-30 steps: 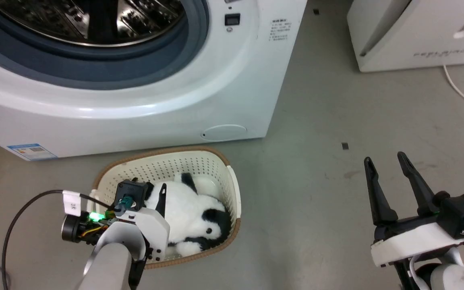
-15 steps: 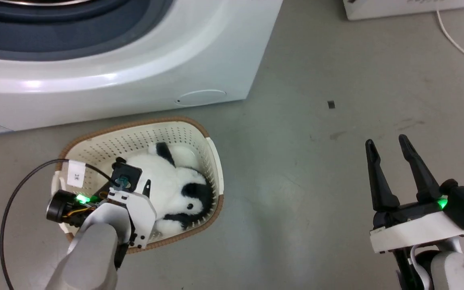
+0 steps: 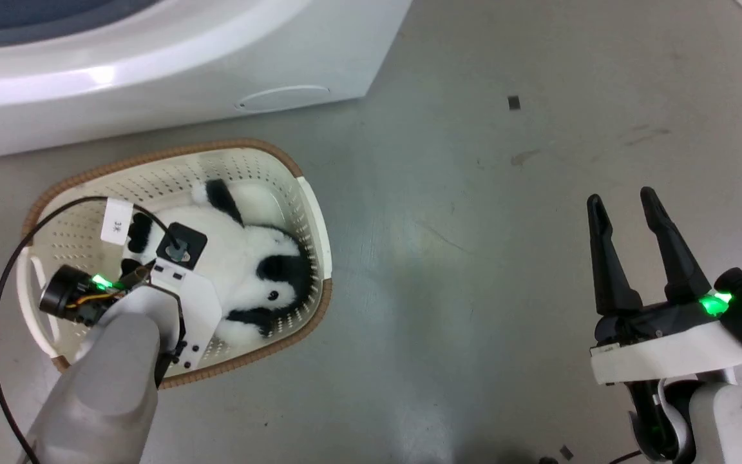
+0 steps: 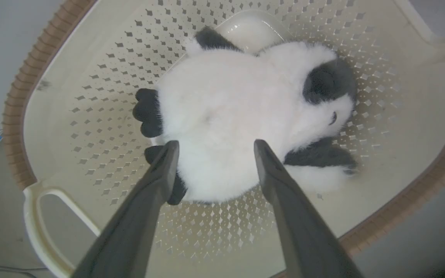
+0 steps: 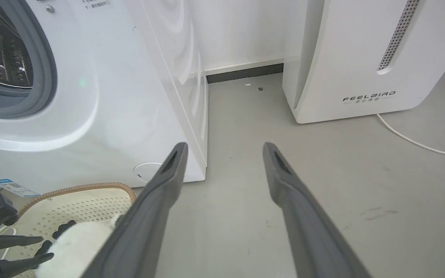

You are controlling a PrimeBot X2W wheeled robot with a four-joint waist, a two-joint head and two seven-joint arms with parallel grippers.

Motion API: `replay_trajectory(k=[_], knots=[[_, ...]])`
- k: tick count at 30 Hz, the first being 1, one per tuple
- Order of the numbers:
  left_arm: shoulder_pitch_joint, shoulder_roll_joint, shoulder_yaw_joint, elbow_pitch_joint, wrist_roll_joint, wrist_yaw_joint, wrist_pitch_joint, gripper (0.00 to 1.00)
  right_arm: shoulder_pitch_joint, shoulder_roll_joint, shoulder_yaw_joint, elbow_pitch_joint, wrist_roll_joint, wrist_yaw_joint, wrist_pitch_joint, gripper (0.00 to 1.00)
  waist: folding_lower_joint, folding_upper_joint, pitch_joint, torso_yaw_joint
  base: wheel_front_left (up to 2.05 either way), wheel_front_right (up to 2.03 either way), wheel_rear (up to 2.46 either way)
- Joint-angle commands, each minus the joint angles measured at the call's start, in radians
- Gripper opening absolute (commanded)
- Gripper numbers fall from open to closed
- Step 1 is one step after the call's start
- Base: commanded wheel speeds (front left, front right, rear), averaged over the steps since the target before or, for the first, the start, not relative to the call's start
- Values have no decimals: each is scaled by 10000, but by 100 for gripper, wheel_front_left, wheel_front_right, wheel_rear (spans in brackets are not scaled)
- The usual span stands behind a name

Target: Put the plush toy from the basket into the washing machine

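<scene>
Across the top left of the head view, seen the white lower front of the washing machine and part of its dark grey door ring. Below it, at the middle left, the basket on the grey floor, and inside it the plush toy, face toward the lower right. Against half a second ago, shifted up and left as a whole picture, so a move of the camera and not of the things. Reaching down over the toy, the pale left forearm; covered now by the wrist plate the finger tip that showed beside it before. At the lower right, the right gripper, spread as wide as before, holding nothing, well apart from the basket.

Through the left wrist view, seen the left gripper wide open, one finger on each side of the toy's white lower body. Cannot tell whether touching the fur. Closed on nothing.

From the right wrist view, looking between open, empty fingers at bare floor. At the left the washing machine with grey ring and steel drum, at the upper right the white appliance marked FEELBIRD, at the lower left corner the basket with the toy.
</scene>
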Motion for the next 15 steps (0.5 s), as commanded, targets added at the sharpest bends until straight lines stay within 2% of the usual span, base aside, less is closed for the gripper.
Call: replay_trajectory(k=[1, 15], knots=[[-483, 162, -212, 362, 91, -77, 170, 100, -270, 1, 47, -88, 159, -4, -133, 100, -1, 0, 400, -172, 0, 0, 0], [-1733, 486, -963, 1803, 23, -101, 466, 100, -756, 1, 184, -176, 723, -5, -424, 100, -1, 0, 1666, -546, 0, 0, 0]])
